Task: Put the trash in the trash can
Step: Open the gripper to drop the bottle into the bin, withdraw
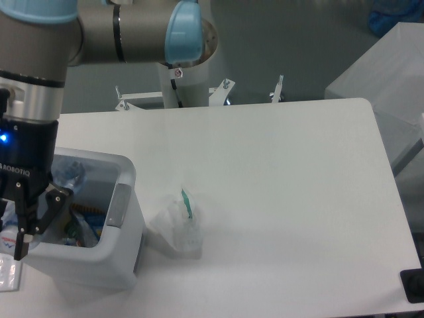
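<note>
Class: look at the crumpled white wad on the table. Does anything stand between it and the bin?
Nothing visible does. The wad lies on bare table just right of the bin, whose top is open.

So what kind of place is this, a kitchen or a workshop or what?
Probably a robotics lab: a robot arm on a bolted pedestal beside a bare white table, with a trash can, a wad and a clear plastic packet.

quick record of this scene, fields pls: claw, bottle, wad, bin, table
claw: at far left, over the bin's left edge; open or shut, cannot tell
bottle: a red-and-white bit shows by the claw; held or not, cannot tell
wad: white with green strip, on the table right of the bin
bin: white, open, grey tab, trash inside
table: white
</note>
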Robot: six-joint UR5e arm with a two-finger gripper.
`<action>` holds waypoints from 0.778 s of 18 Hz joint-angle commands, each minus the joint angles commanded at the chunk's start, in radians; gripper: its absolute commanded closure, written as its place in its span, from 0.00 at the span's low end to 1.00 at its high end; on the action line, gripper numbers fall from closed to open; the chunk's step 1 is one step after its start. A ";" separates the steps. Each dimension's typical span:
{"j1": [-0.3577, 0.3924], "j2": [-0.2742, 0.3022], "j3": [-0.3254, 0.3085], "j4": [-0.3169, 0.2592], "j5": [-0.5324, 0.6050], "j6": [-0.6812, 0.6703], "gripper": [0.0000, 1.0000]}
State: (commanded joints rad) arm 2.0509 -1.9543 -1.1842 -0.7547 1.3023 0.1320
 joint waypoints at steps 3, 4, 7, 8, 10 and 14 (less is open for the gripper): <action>0.020 0.034 -0.060 0.000 -0.002 -0.028 0.00; 0.040 0.046 -0.075 0.000 -0.002 -0.040 0.00; 0.106 0.078 -0.104 -0.002 -0.002 -0.068 0.00; 0.145 0.092 -0.118 -0.003 -0.008 -0.069 0.00; 0.228 0.113 -0.173 -0.015 -0.003 -0.068 0.00; 0.388 0.183 -0.449 -0.018 -0.005 0.080 0.00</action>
State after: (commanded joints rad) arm 2.4388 -1.7718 -1.6330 -0.7731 1.2977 0.2123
